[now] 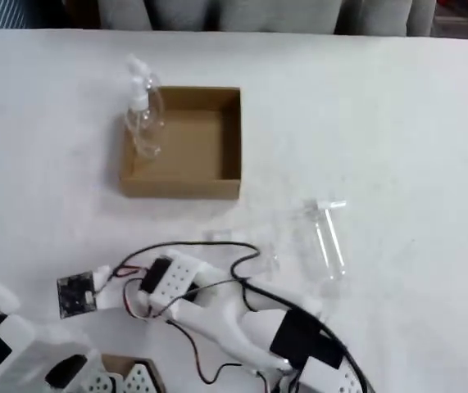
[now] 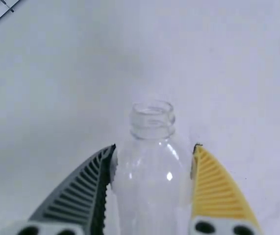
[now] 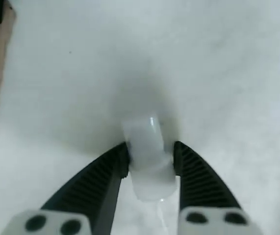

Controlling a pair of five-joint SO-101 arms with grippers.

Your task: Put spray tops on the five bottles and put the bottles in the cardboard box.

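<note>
From above, two clear spray-topped plastic bottles stand inside the brown cardboard box (image 1: pixel 217 176); bottles without spray tops lie on the white tabletop (image 1: pixel 397 106). Left wrist: the left pincer (image 2: pixel 154 152) clamps a clear open-necked bottle (image 2: pixel 152 121). Right wrist: the right pincer (image 3: pixel 151 147) grips a white spray top (image 3: pixel 147 132).

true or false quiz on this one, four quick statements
1. The left tool grips a clear bottle with a bare neck. True.
2. The right tool is empty. False: it is shut on a white spray top.
3. The cardboard box holds five bottles. False: two capped bottles show in it, at one side wall.
4. A second clear bottle is on the table, outside the box. True.
</note>
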